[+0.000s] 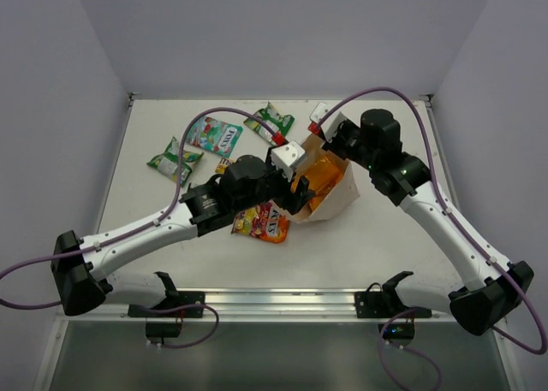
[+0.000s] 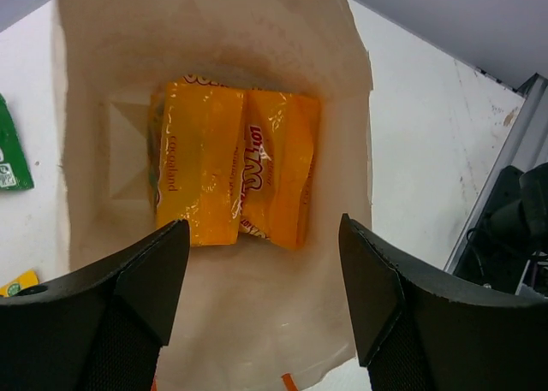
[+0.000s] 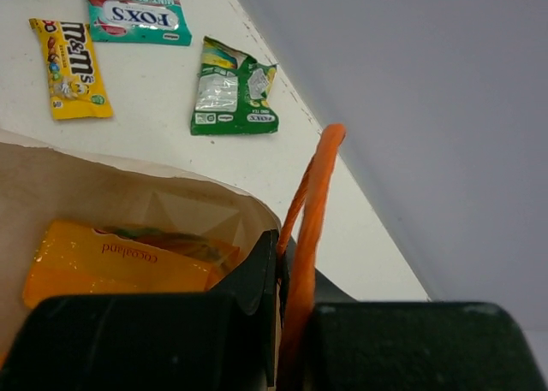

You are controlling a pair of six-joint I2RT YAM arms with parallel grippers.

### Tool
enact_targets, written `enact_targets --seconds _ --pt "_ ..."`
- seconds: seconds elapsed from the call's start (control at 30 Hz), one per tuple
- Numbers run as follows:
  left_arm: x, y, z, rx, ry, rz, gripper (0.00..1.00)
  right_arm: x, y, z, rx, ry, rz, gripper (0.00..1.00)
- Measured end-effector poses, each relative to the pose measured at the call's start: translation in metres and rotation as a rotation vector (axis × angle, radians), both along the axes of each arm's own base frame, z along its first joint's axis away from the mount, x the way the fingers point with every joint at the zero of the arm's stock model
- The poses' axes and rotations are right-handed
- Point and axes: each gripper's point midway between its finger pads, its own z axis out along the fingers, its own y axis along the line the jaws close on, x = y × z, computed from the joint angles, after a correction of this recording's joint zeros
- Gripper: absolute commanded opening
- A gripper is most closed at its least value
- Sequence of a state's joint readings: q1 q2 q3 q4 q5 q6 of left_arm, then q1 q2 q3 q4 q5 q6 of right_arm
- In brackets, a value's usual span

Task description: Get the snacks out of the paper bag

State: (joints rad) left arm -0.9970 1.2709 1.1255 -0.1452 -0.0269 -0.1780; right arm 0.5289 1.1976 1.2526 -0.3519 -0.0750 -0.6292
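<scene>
Left gripper (image 2: 263,230) fingers stand spread wide at the paper bag (image 2: 214,57) mouth, holding nothing. Right gripper (image 3: 287,256) fingers pinch the bag's orange handle (image 3: 313,194).

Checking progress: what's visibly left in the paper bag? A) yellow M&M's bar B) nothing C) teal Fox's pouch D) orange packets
D: the left wrist view shows two orange packets lying inside the paper bag, just ahead of the open left gripper.
</scene>
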Motion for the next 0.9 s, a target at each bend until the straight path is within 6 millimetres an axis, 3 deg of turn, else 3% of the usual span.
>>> enact_targets --seconds 0.37,0.7,0.9 --pt "0.015 -0.009 -0.055 0.041 -0.095 0.004 0.75 -0.005 0.005 0.006 -0.009 0.01 0.039 0.0" --pt "0.049 -0.025 -0.094 0.097 -0.127 0.098 0.74 -0.016 0.018 0.002 -0.002 0.027 0.089 0.0" --pt "0.07 -0.026 -0.108 0.117 -0.126 0.182 0.71 -0.02 0.024 0.001 -0.003 0.027 0.109 0.0"
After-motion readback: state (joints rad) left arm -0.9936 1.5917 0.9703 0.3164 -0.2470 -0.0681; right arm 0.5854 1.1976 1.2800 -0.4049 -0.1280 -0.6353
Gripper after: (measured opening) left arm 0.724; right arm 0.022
